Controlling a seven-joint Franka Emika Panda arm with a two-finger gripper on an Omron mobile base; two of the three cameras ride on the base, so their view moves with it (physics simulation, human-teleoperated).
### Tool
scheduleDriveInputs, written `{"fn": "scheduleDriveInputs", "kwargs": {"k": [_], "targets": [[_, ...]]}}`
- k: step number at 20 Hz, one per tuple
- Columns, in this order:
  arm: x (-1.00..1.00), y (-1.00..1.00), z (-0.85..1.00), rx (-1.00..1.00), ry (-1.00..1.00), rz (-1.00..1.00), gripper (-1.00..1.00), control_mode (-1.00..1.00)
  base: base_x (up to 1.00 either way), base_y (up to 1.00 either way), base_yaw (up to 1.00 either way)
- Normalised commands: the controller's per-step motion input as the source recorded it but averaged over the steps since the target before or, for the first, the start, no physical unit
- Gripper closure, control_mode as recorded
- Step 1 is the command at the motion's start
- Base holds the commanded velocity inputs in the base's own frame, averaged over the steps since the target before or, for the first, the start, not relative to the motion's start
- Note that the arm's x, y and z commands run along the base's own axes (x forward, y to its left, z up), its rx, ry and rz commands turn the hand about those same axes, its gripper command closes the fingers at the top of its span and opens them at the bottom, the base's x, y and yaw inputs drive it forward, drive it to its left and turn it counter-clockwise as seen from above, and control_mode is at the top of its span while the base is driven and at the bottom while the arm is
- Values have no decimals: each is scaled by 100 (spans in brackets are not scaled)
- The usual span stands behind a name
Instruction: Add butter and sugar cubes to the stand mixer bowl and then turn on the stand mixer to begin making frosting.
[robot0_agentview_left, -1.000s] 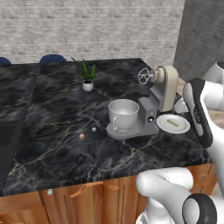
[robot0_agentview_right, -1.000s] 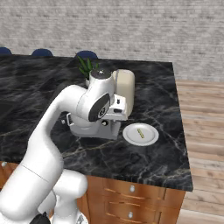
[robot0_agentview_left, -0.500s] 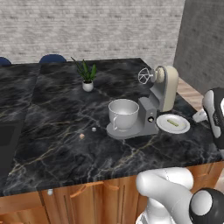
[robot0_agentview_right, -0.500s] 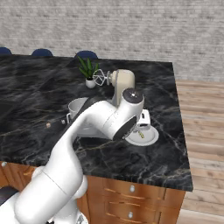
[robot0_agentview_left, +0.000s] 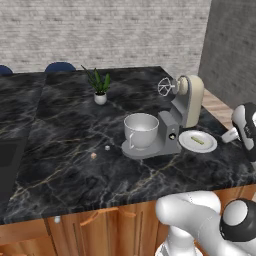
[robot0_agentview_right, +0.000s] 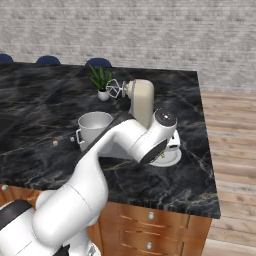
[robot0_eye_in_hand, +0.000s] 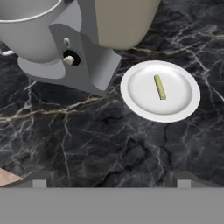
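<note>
The black marble counter (robot0_eye_in_hand: 100, 140) is seen beneath the gripper (robot0_eye_in_hand: 109, 177), whose jaws are spread wide and hold nothing. Ahead and to its left in the hand view stands the stand mixer (robot0_eye_in_hand: 94, 43), with the stand mixer bowl (robot0_eye_in_hand: 26, 30) seated on its base. A white plate (robot0_eye_in_hand: 160, 91) bearing a small yellowish stick (robot0_eye_in_hand: 159, 87) lies just ahead, slightly right. To the left of the bowl in the base views, the butter (robot0_agentview_left: 93, 156) and the sugar cubes (robot0_agentview_left: 107, 148) are set apart on the counter.
</note>
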Motion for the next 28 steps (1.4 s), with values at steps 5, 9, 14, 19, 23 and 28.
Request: {"fn": "scheduleDriveInputs", "kwargs": {"k": [5,9,14,19,23,28], "targets": [[25,0,-12,0,0,0,-100,-100,0,0,0],[30,0,-14,0,0,0,-100,-100,0,0,0],[31,0,-20,0,0,0,-100,-100,0,0,0],[23,0,-33,0,0,0,-100,-100,0,0,0],[23,0,-23,0,0,0,-100,-100,0,0,0],[35,0,-29,0,0,1,-100,-100,0,0,0]]}}
